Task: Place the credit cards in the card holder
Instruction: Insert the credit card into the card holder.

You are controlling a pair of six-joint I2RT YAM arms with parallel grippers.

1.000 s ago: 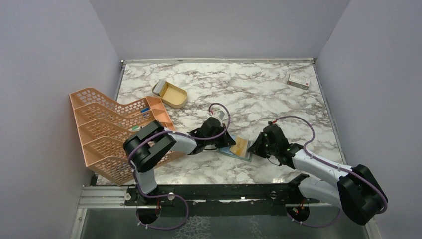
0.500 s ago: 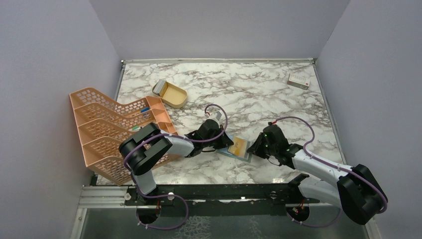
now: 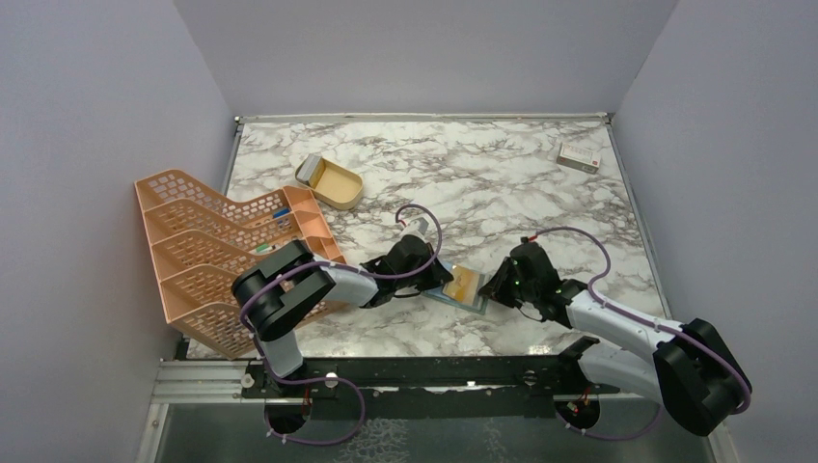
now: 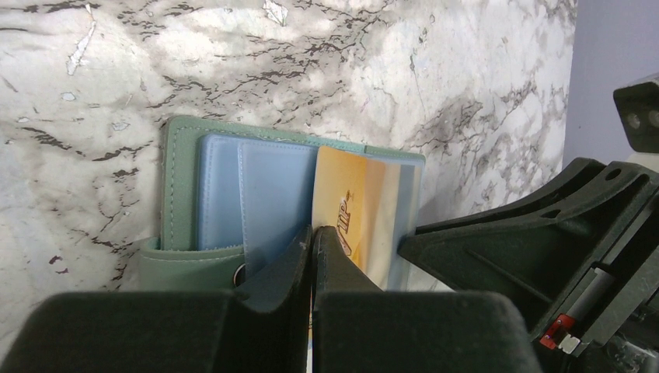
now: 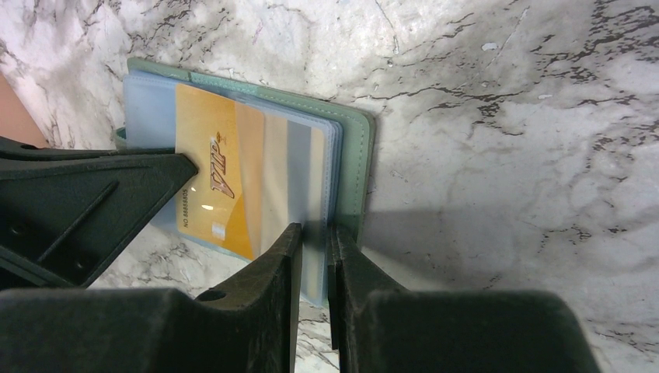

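top view: an open grey-green bifold card holder (image 3: 449, 293) is lying on the marble desk (image 3: 502, 183) between both arms.

left wrist: the clenched left tool (image 4: 312, 233) is pinching the edge of a tan-orange credit card (image 4: 350, 206), which is sitting partly sleeved.

right wrist: the right tool (image 5: 312, 229) is pinching the card holder's edge. the card is apparently needing a final push.

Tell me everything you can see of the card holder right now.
The card holder lies open, flat on the marble table. Its grey-green cover looks like stitched leather, with a snap tab; inside are pale blue clear sleeves. An orange VIP card sits partly in one sleeve. The shut left tool pinches the card's edge; the right tool pinches the sleeve edges opposite.
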